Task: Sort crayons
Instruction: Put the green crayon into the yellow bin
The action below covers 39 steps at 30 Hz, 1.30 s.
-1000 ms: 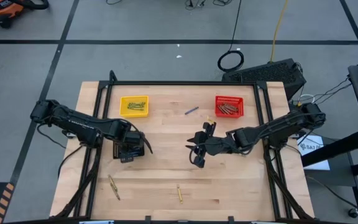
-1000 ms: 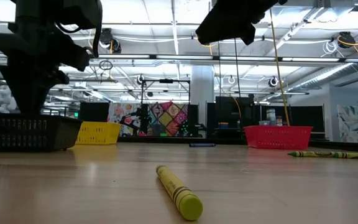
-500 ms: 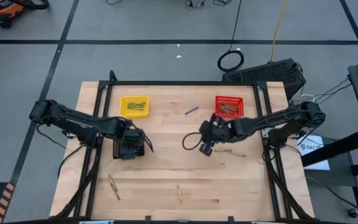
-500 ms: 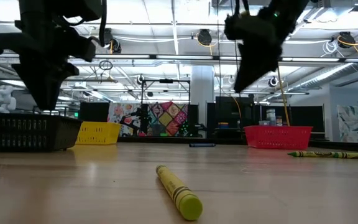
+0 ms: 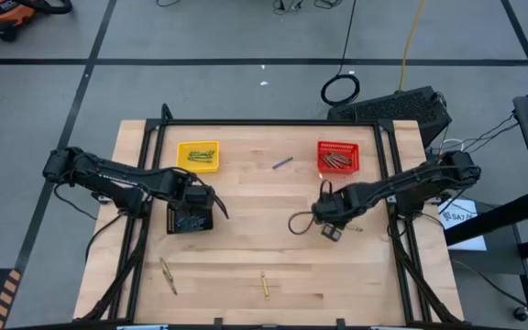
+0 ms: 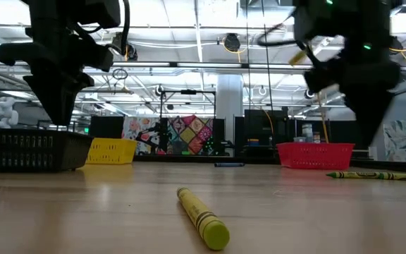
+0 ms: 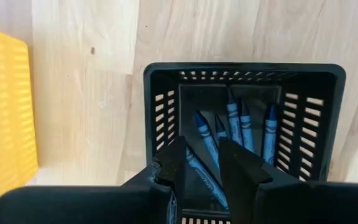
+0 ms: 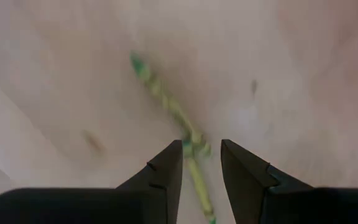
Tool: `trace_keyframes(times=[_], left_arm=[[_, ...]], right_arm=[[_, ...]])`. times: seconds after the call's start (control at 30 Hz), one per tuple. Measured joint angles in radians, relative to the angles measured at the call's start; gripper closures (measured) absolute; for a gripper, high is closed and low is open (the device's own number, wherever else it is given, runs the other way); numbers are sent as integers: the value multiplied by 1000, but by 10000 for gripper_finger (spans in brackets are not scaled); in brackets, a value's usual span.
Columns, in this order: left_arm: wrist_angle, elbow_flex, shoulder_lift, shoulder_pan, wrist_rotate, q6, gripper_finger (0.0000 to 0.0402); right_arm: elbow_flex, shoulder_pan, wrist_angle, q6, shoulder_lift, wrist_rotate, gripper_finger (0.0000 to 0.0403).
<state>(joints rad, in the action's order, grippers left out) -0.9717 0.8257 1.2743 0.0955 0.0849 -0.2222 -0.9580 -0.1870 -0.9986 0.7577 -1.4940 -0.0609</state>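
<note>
Below the right gripper (image 8: 201, 163), whose parted fingers bracket but do not pinch it, a thin paper-wrapped green crayon (image 8: 166, 106) lies on pale wood, while the left gripper (image 7: 202, 163), parted and empty, hovers over blue crayons (image 7: 240, 124) in the slotted black basket (image 7: 316, 124).

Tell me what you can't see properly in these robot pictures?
- Right wrist view: the green crayon is blurred; its label is unreadable.
- Left wrist view: the left gripper covers part of the black basket, hiding some blue crayons.
- High view: the red basket crayons are too small to count.
</note>
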Motion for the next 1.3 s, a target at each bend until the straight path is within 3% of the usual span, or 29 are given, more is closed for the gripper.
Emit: trace_keyframes(times=[0.53,1.1,1.3], left_arm=[[26,0,0,-1,1,-5,315],[29,0,0,-1,1,-6,315],[32,0,0,-1,1,-6,315]], right_arm=[[117,-124,15,1,-1,90,305],[262,-123,156,-22,5,136,305],[264,-123,164,-51,4,155,337]])
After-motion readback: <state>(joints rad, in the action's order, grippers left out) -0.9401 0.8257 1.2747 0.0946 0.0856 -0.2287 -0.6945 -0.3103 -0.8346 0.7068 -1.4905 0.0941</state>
